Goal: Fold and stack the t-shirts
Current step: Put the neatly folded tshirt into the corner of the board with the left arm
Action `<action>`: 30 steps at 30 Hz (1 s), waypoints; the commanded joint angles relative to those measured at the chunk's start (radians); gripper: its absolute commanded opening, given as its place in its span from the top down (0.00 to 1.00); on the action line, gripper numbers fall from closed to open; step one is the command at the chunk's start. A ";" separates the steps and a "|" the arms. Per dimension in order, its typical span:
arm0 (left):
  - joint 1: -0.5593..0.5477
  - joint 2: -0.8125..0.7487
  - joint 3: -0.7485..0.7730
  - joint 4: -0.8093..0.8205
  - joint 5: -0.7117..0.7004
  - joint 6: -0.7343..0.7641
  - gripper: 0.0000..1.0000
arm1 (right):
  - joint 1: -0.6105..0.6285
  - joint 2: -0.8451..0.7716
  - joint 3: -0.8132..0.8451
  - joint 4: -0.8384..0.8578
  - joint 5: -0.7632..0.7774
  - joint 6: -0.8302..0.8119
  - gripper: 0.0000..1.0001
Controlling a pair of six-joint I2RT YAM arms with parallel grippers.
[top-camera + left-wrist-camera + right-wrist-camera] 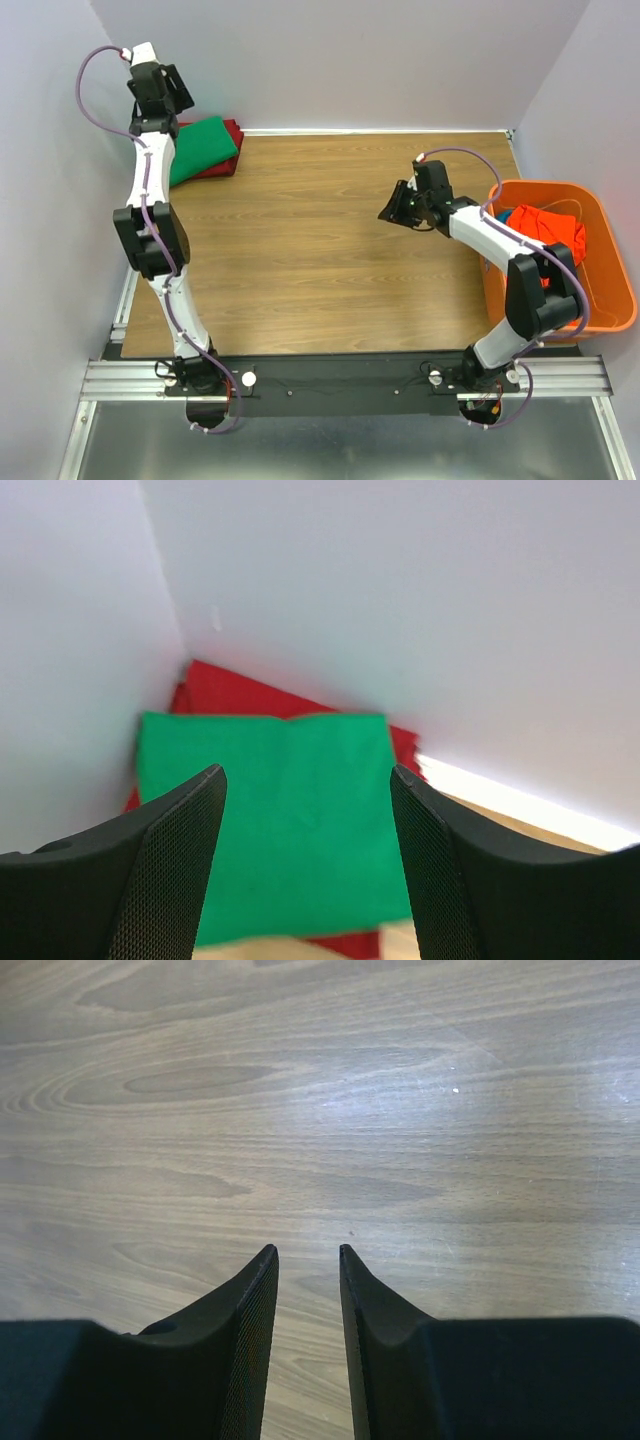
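Three t-shirts (205, 145), one basket (612, 290), two arms (150, 240).

Bright green t-shirt (205, 145), dark red t-shirt (233, 130), orange-red t-shirt (550, 225) (basket (600, 265) plain orange), table (320, 230) brown wood-grain.

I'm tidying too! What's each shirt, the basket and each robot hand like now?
green t-shirt: folded, top of pile.
dark red t-shirt: folded, underneath the green.
orange-red t-shirt: crumpled, in the basket.
basket: upright, holds cloth.
left hand: open, empty.
right hand: slightly open, empty.
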 commanded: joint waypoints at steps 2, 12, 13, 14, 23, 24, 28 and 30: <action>-0.083 -0.165 -0.161 0.031 0.050 -0.080 0.26 | 0.006 -0.069 -0.004 -0.019 0.036 -0.017 0.62; -0.440 -0.556 -0.713 0.120 -0.052 -0.170 0.26 | 0.006 -0.170 -0.030 -0.019 0.099 -0.010 0.62; -0.474 -0.586 -0.750 0.135 -0.064 -0.175 0.26 | 0.006 -0.184 -0.036 -0.019 0.103 -0.010 0.62; -0.509 -0.639 -0.784 0.143 -0.093 -0.175 0.26 | 0.006 -0.210 -0.044 -0.019 0.109 -0.008 0.62; -0.757 -0.849 -1.083 0.195 -0.148 -0.209 0.26 | 0.006 -0.376 -0.142 -0.023 0.204 -0.021 0.60; -0.760 -0.880 -1.108 0.195 -0.144 -0.207 0.26 | 0.006 -0.391 -0.159 -0.023 0.218 -0.021 0.60; -0.773 -0.917 -1.128 0.187 -0.125 -0.178 0.26 | 0.004 -0.445 -0.188 -0.023 0.255 -0.027 0.60; -0.775 -0.922 -1.128 0.186 -0.099 -0.175 0.25 | 0.006 -0.459 -0.191 -0.023 0.269 -0.027 0.60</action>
